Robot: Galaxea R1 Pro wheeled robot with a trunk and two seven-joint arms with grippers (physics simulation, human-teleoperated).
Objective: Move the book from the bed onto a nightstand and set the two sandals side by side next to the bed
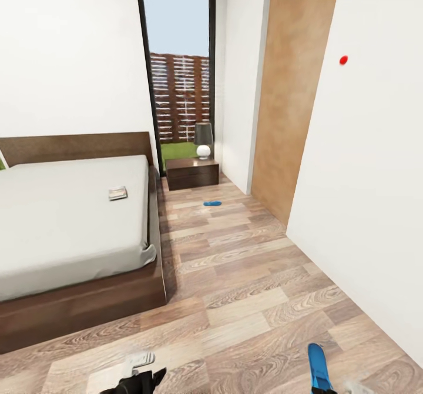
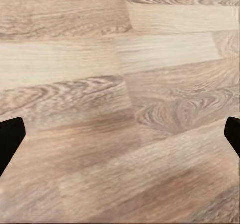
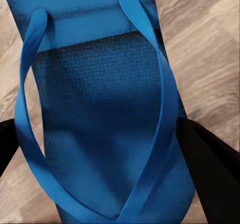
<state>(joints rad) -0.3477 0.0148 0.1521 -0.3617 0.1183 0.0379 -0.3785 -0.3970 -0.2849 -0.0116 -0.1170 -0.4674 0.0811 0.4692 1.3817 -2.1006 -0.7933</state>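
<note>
The book (image 1: pixel 118 193) lies on the grey mattress of the bed (image 1: pixel 64 223), close to its right edge. A dark-brown nightstand (image 1: pixel 192 173) stands beyond the bed's head end, under the window. One blue sandal (image 1: pixel 212 203) rests on the floor just in front of that nightstand. The other sandal (image 1: pixel 317 366) (image 3: pixel 107 134) sits between the black fingers (image 3: pixel 205 159) of my right gripper (image 3: pixel 100 149), which is shut on it above the floor. My left gripper (image 1: pixel 141 379) (image 2: pixel 120 134) hangs open over bare planks, its fingers wide apart.
A white lamp (image 1: pixel 203 140) with a grey shade stands on the nightstand. A tall black-framed window (image 1: pixel 179 70) is behind it. A tan sliding door (image 1: pixel 294 88) and a white wall (image 1: pixel 370 176) bound the right side. Wood floor (image 1: pixel 235 276) runs between bed and wall.
</note>
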